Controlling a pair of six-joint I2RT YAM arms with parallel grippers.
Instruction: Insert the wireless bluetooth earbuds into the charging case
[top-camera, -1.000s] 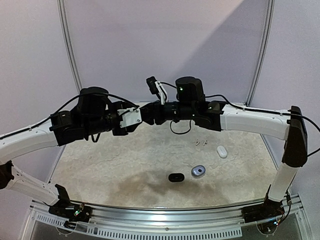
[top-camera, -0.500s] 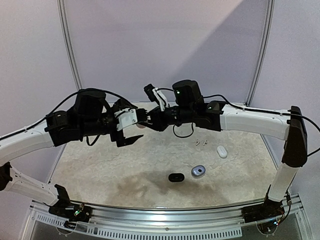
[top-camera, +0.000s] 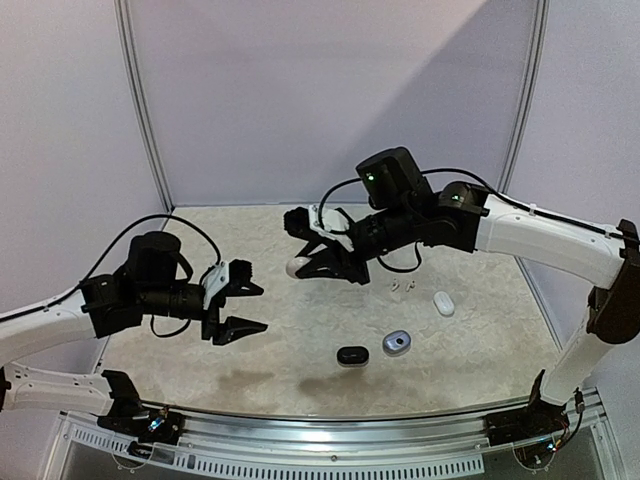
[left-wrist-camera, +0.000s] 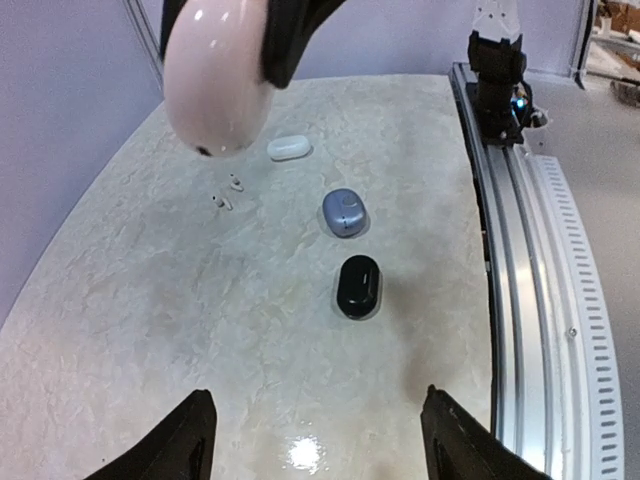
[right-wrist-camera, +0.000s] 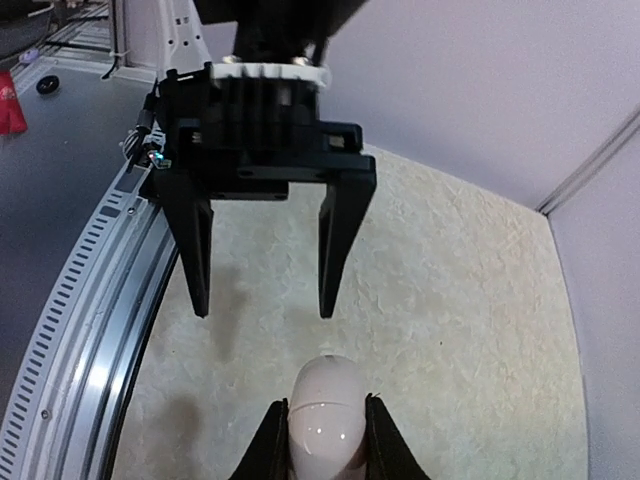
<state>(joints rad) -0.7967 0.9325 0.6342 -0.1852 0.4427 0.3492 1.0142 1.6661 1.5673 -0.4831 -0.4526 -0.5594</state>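
My right gripper (top-camera: 305, 268) is shut on a closed pale pink charging case (top-camera: 297, 267) and holds it in the air over the middle of the table. In the right wrist view the case (right-wrist-camera: 327, 418) sits between the two fingers (right-wrist-camera: 275, 440). My left gripper (top-camera: 240, 308) is open and empty, low on the left, facing the case from a short way off. It also shows in the right wrist view (right-wrist-camera: 260, 235). In the left wrist view the case (left-wrist-camera: 218, 75) hangs at the top. Two tiny white earbuds (left-wrist-camera: 228, 192) lie on the table; they also show in the top view (top-camera: 403, 286).
Three closed cases lie on the table right of centre: a black one (top-camera: 352, 355), a blue-grey one (top-camera: 397, 343) and a white one (top-camera: 444, 303). They also show in the left wrist view: black (left-wrist-camera: 358, 286), blue-grey (left-wrist-camera: 344, 212), white (left-wrist-camera: 289, 148). A metal rail (left-wrist-camera: 530, 260) runs along the near edge.
The grippers met high at the back around the pink case. The left gripper opened, let go and dropped back to the left. The right gripper moved forward and lower with the case.
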